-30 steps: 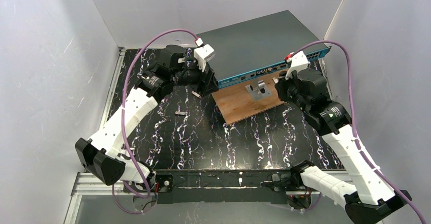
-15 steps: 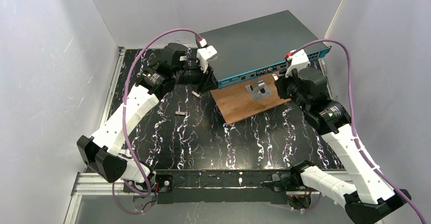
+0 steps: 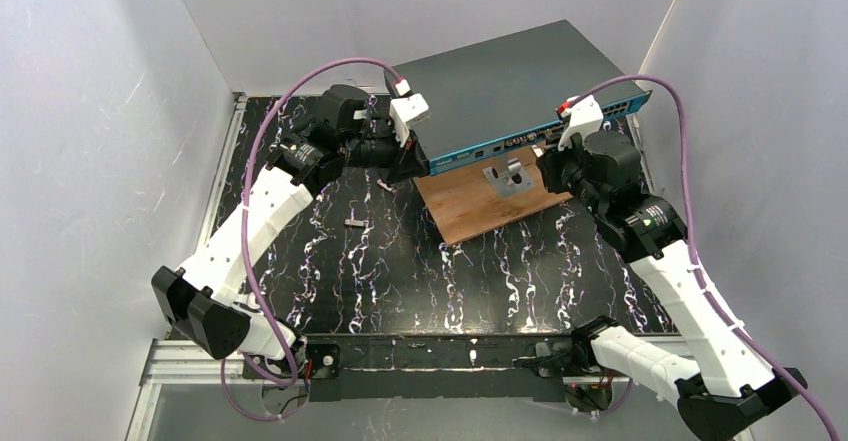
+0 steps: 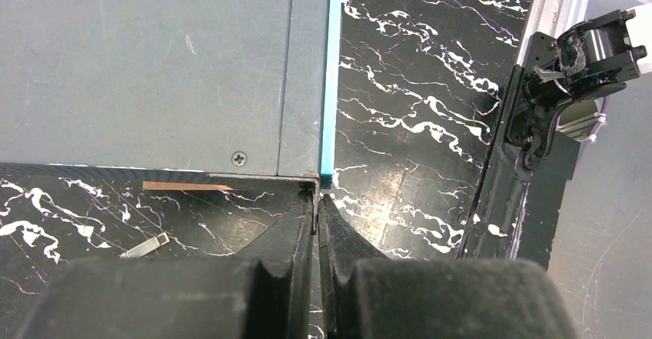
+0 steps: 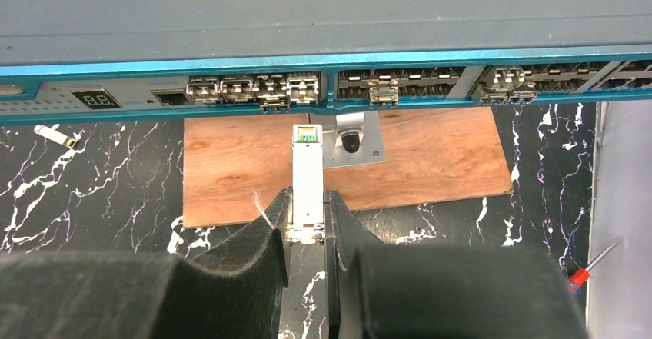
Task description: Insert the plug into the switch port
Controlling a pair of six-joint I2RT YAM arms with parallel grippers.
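The switch (image 3: 500, 86) is a wide dark grey box at the back, and its teal front strip (image 5: 323, 61) of small sockets faces the arms. My right gripper (image 5: 307, 201) is shut on the plug (image 5: 307, 170), a slim silver module. The plug points at the strip and stops short of the sockets (image 5: 254, 89), above the wooden board. In the top view the right gripper (image 3: 546, 156) hovers just in front of the strip. My left gripper (image 4: 317, 204) is shut on a thin metal edge at the switch's (image 4: 154, 62) left front corner; from above, the left gripper (image 3: 415, 164) touches that corner.
A brown wooden board (image 3: 490, 201) lies before the switch with a small metal bracket (image 3: 508, 177) on it. Small loose metal pieces (image 3: 354, 223) lie on the black marbled table. A red-handled tool (image 5: 592, 266) lies by the right wall. White walls enclose three sides.
The left gripper has closed from open onto the switch's corner after shifting slightly toward it. The right gripper, still holding the plug, has edged a little nearer the front strip.
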